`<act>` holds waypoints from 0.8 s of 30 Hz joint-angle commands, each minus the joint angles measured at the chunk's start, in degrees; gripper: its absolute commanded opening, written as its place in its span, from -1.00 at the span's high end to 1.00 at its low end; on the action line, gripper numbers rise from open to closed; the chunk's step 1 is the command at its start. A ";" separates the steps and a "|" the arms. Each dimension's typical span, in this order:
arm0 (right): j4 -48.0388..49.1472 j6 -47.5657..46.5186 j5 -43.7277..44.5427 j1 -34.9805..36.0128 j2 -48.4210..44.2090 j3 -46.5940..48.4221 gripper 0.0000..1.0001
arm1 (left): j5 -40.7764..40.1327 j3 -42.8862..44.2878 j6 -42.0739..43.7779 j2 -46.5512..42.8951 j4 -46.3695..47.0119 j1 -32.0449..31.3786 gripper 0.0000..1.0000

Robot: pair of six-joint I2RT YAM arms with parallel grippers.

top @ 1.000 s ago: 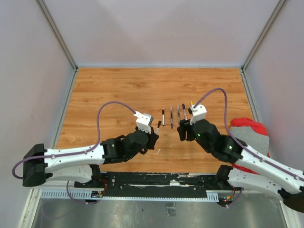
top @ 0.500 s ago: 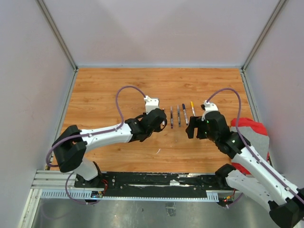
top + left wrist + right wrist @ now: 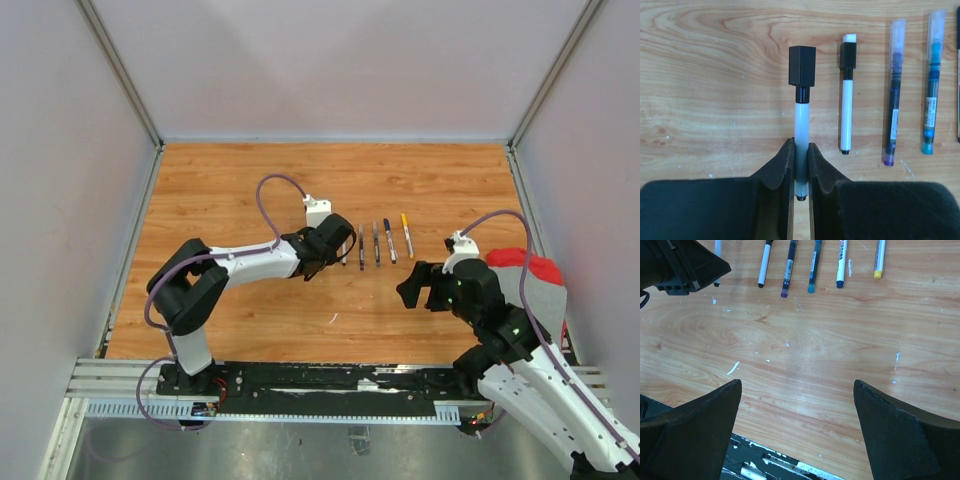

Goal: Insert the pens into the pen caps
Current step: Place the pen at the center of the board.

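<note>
In the top view, the pens [image 3: 376, 243] lie side by side in a row on the table [image 3: 230, 190], just above centre frame. The left gripper [image 3: 342, 249] sits at the row's left end, holding another pen [image 3: 801, 117]. The right gripper [image 3: 412, 288] is lower right of the row, apart from it; a cloth [image 3: 530, 268] lies at the right edge.

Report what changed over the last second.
The left gripper, shut on a white-barrelled pen with a black cap, swung forward to the left end of the row of pens. The right gripper pulled back toward its base, open and empty. The row itself, five pens on the wooden table, stayed put.
</note>
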 commanded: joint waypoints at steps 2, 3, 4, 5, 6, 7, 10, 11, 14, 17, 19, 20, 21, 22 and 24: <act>-1.77 1.37 -1.09 -0.59 -0.92 -0.87 -0.92 | -0.34 3.34 0.21 4.18 1.10 1.11 0.94; -1.84 1.37 -1.32 -0.54 -0.93 -0.98 -0.93 | -0.33 3.76 0.37 4.86 1.17 1.15 0.93; -1.86 1.29 -1.58 -0.60 -0.93 -1.08 -0.93 | -0.21 4.17 0.55 5.61 1.19 1.23 0.94; -1.81 1.20 -1.94 -0.61 -0.91 -1.13 -0.93 | -0.08 4.53 0.71 6.31 1.13 1.30 0.93; -1.85 1.22 -2.22 -0.57 -0.89 -1.19 -0.94 | -0.05 4.93 0.86 6.96 0.97 1.37 0.94; -1.90 1.20 -2.49 -0.58 -0.94 -1.28 -0.94 | -0.09 5.25 0.92 7.57 0.82 1.33 0.93; -1.94 1.30 -3.16 -0.58 -1.09 -1.45 -0.94 | 0.01 5.39 0.95 8.53 0.99 1.42 0.91; -1.94 1.38 -3.31 -0.54 -1.20 -1.57 -0.94 | 0.06 5.38 0.95 8.86 1.02 1.49 0.89; -1.94 1.71 -3.77 -0.54 -1.43 -1.79 -0.93 | -0.19 5.69 0.86 9.49 0.90 1.58 0.75; -1.94 2.14 -4.34 -0.61 -1.43 -1.82 -0.93 | -0.26 5.73 0.78 10.00 0.86 1.83 0.59; -1.86 2.29 -4.66 -0.60 -1.27 -1.81 -0.93 | -0.22 5.96 0.80 10.47 0.85 2.02 0.52; -1.89 2.33 -4.81 -0.60 -1.23 -1.81 -0.93 | -0.11 6.06 0.78 10.66 0.85 2.11 0.49; -1.94 2.42 -4.92 -0.57 -1.23 -1.87 -0.93 | -0.21 6.13 0.82 10.77 0.85 2.12 0.47; -1.94 2.52 -5.07 -0.58 -1.19 -1.82 -0.93 | -0.30 6.02 0.75 10.78 0.85 2.19 0.45; -2.01 2.66 -5.29 -0.56 -1.29 -1.82 -0.93 | -0.23 5.79 0.68 10.78 1.00 2.21 0.45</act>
